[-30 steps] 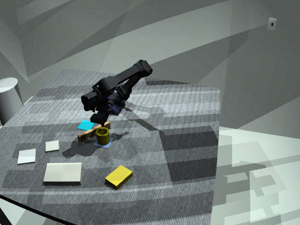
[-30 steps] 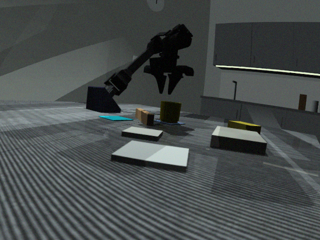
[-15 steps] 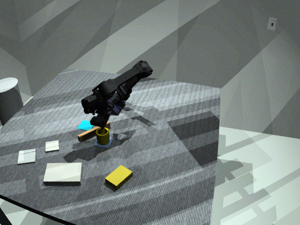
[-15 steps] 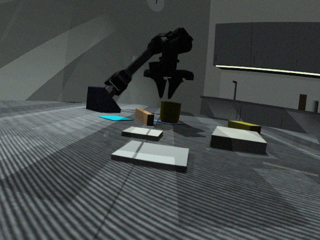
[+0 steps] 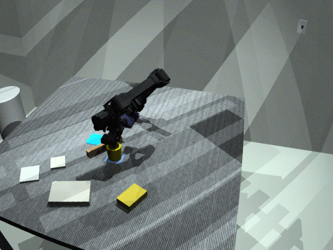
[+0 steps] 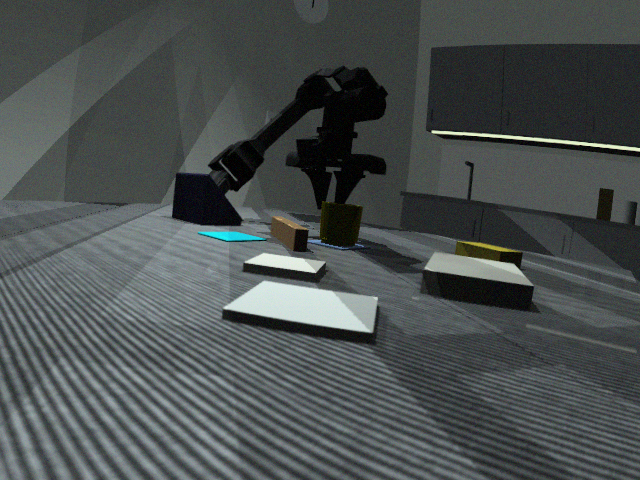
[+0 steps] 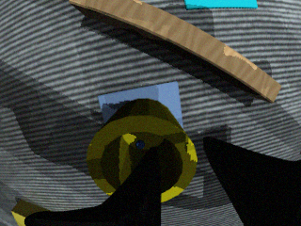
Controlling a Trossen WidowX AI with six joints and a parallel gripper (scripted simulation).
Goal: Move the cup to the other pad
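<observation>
Cup [image 6: 340,223] stands upright on the blue pad [image 5: 107,159], directly beneath the gripper [image 6: 334,198], whose fingers, partly open and holding nothing, straddle the rim wall, one inside and one outside, ready to descend.
</observation>
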